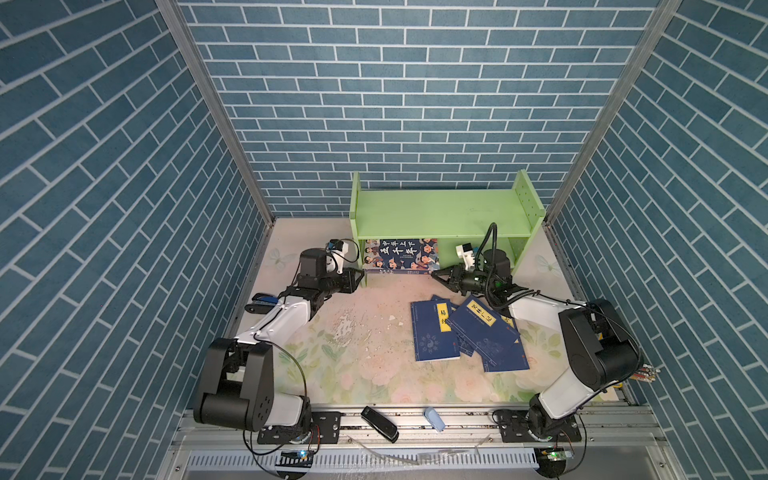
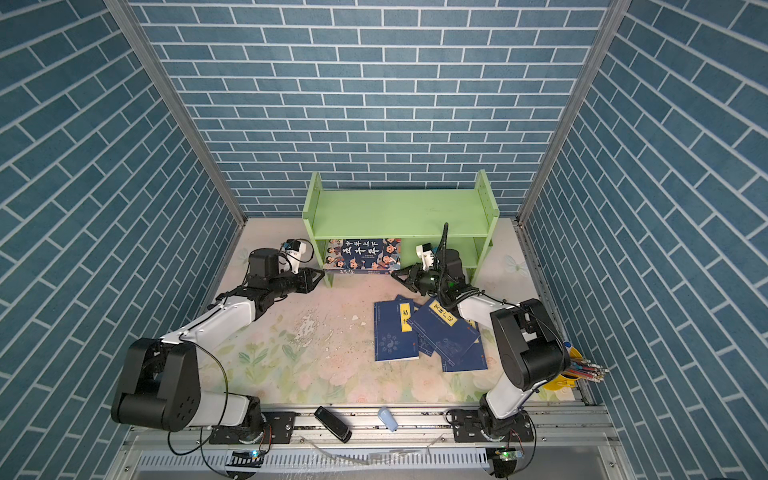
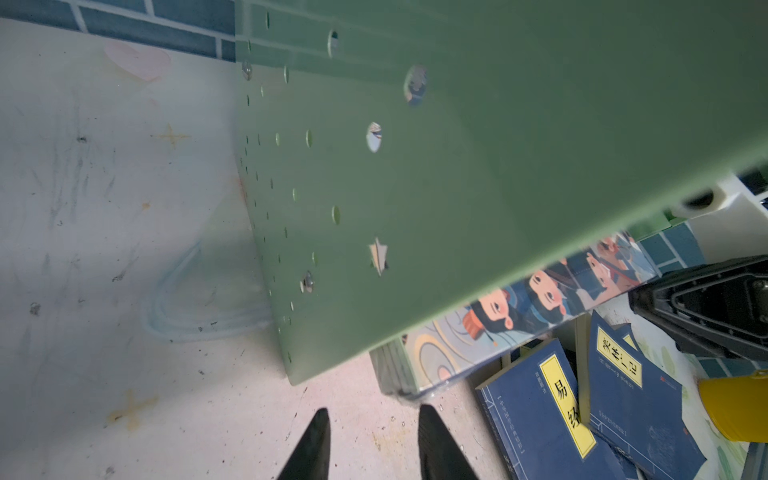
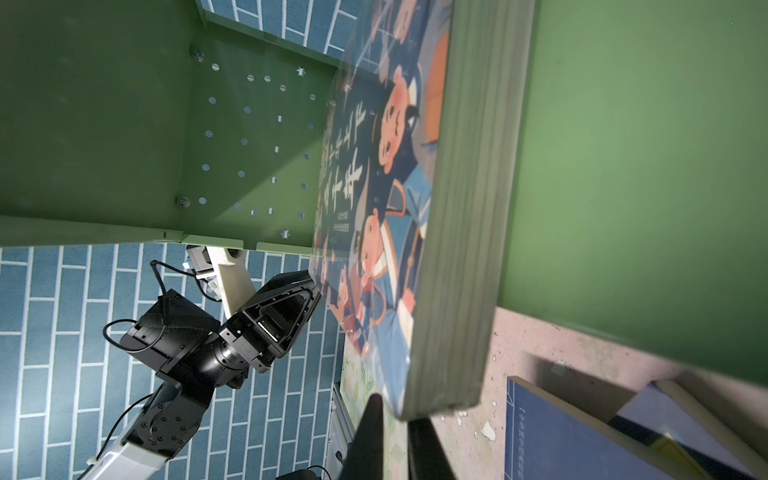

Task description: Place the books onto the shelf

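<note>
The big cartoon book (image 1: 401,254) lies cover up on the bottom board of the green shelf (image 1: 436,210). It is at the left end, close to the left side panel, and its front edge pokes out past the front edge of the board. To the right of the book we see bare green board, with the right arm in front of it.

The right claw (image 1: 433,274) sits at the book's front right corner. Its two fingers are nearly together and we see nothing between them. We cannot tell if they touch the corner.

The left claw (image 1: 362,277) is outside the shelf, just beside the left panel's front edge. Its fingers (image 3: 436,444) stand apart with only table between them.

The thin navy books (image 1: 465,332) lie in a messy pile on the flowery table (image 1: 353,365), near the right arm and apart from the shelf. Between the two claws we see the big book's front edge, with open table in front of it.
</note>
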Robot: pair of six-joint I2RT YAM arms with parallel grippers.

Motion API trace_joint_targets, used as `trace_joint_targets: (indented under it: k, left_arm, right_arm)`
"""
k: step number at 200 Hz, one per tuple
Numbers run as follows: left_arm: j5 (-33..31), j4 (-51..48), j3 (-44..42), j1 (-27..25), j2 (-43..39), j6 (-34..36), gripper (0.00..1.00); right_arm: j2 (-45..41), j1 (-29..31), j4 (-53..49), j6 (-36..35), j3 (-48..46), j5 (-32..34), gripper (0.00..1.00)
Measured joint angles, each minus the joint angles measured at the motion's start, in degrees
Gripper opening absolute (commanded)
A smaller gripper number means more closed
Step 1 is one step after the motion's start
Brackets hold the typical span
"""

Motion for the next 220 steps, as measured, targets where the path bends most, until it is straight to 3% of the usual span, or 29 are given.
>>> trace_joint_targets:
  k: [220]
  left_arm:
    - [-1.49,2.51,0.0,-0.35,1.49,0.07,0.37]
  right_arm:
    - [3.96,0.15,1.57,0.42,2.21,-1.33,0.14]
